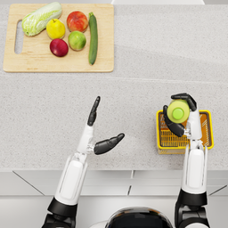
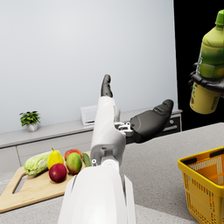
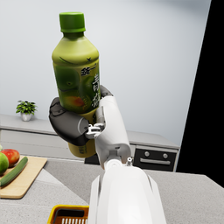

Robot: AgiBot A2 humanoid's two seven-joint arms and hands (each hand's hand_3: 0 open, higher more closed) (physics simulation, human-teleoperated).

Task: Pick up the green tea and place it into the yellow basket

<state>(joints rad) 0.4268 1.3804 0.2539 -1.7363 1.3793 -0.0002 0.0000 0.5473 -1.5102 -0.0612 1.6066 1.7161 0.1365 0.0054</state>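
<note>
We hold the green tea (image 3: 78, 74) upright in our right hand (image 1: 179, 116), fingers (image 3: 65, 124) wrapped round its lower body, high above the yellow basket (image 1: 206, 133). To do this well, we judge we should lower it straight down, keep it vertical, clear the rim, and release only once inside. Our left hand (image 1: 101, 129) hangs wide open, holding nothing, over the counter (image 1: 133, 89).

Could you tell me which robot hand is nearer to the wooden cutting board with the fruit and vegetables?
Left. The left robot hand hovers open over the counter just below the wooden cutting board; the right robot hand holds the green tea bottle above the yellow basket, farther away.
</note>
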